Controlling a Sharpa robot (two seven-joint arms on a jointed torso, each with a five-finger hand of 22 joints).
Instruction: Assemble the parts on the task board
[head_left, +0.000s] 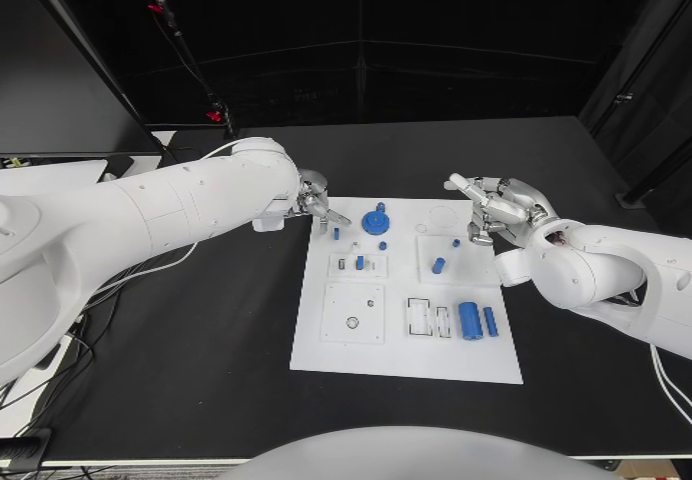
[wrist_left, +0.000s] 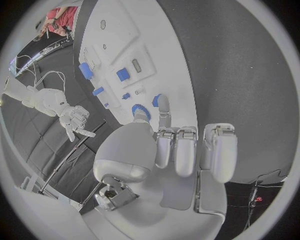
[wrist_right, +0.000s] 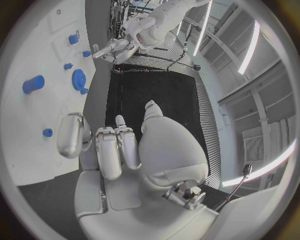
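Observation:
The white task board (head_left: 411, 345) lies in the middle of the black table. A round blue gear-like part (head_left: 376, 222) sits near its far edge, with small blue pegs (head_left: 438, 265) around it. Two blue cylinders (head_left: 469, 321) lie side by side near the board's right front. My left hand (head_left: 312, 203) hovers at the board's far left corner, fingers loosely bent, holding nothing; in the left wrist view the left hand (wrist_left: 181, 150) has one finger reaching toward the gear (wrist_left: 140, 111). My right hand (head_left: 502, 210) hovers over the far right corner, empty, fingers apart.
White recessed plates (head_left: 353, 312) with slots cover the board's front half. Cables (head_left: 137, 275) trail over the table's left side. Black table surface (head_left: 577, 400) surrounds the board.

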